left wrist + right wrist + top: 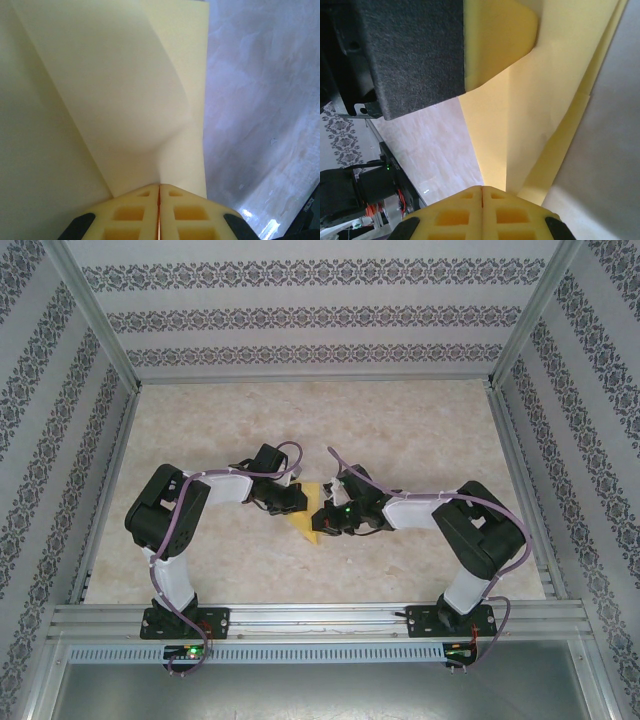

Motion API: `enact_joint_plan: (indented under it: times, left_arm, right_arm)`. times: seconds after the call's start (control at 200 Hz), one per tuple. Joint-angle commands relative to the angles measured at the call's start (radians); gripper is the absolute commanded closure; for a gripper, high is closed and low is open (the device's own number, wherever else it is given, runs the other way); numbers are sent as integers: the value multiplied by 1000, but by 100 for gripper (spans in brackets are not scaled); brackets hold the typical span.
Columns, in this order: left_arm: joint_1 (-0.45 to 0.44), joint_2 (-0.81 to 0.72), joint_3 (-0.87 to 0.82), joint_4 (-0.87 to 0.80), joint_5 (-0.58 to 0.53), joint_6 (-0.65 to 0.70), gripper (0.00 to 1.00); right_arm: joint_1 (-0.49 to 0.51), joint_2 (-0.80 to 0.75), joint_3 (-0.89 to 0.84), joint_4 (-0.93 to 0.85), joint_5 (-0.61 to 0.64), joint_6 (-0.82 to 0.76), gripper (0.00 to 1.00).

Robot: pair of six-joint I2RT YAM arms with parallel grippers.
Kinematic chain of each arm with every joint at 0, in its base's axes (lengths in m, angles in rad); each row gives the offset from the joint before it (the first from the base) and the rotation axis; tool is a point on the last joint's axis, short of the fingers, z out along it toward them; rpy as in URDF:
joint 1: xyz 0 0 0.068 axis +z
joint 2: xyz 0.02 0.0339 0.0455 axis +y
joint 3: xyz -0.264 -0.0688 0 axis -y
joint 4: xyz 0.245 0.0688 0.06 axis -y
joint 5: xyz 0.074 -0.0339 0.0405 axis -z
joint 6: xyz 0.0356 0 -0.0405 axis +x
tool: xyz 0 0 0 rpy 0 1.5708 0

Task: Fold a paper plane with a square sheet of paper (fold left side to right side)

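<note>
A: The left pincer (290,502) is biting together on the square sheet of paper (305,525), jaws meeting with the yellow edge caught between them. Is the right one doing likewise?

B: The right pincer (325,518) is pressing shut too, and from its wrist the paper (535,100) is running straight into the closed tips (482,187), so I judge it is clamping the sheet.

A: Where is the sheet sitting?

B: Mid-desk, a little toward 6 o'clock, with the left pincer at its 9 o'clock and the right at its 3 o'clock.

A: How far along are we?

B: Partway, I think. From the left wrist (159,186) a flap (125,90) is curling up over the layer beneath, and several layers are showing, but it is looking like a broad wedge rather than a narrow dart. Creasing flat and further folds are waiting.

A: Anything crowding the work?

B: The desk (400,430) around is offering room, the patterned walls (300,315) are standing well apart. The left arm's black housing (405,55) is looming at the right wrist's 11 o'clock, so the pincers are hemming each other in.
</note>
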Motion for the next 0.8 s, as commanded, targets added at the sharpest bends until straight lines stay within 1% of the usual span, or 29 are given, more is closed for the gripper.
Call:
enact_joint_plan:
  times: [0.0,0.29,0.794]
  left_arm:
    - [1,45,-10,-64,-87,26,92]
    - [1,47,-8,-66,-87,28,92]
    - [1,47,-14,-64,-87,28,92]
  right_arm:
    - [19,2,0,-3,-16,-7,100]
    - [25,-52,-4,-19,-6,-7,99]
    - [42,9,-20,-23,-10,-11,100]
